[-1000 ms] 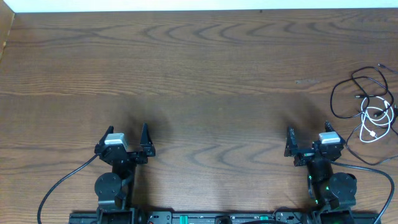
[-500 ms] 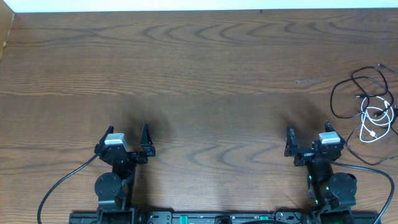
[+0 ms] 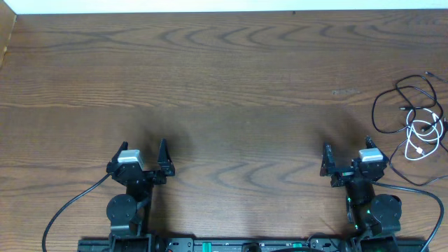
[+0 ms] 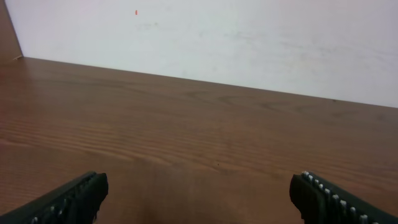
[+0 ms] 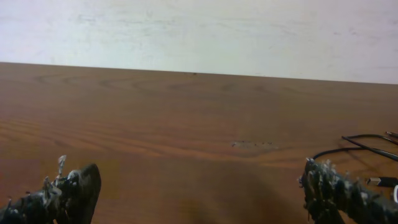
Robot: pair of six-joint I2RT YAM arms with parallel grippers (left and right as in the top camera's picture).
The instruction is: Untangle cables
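Now left gripper (image 3: 143,154) and right gripper (image 3: 347,152) gape, empty; black, white cables (image 3: 420,133) tangled near latter

tangled black and white cables (image 3: 413,115) at table's right edge

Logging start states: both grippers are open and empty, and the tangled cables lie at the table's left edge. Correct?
No. The cables lie at the table's right edge, as the overhead view shows. The left gripper and right gripper are indeed open and empty.
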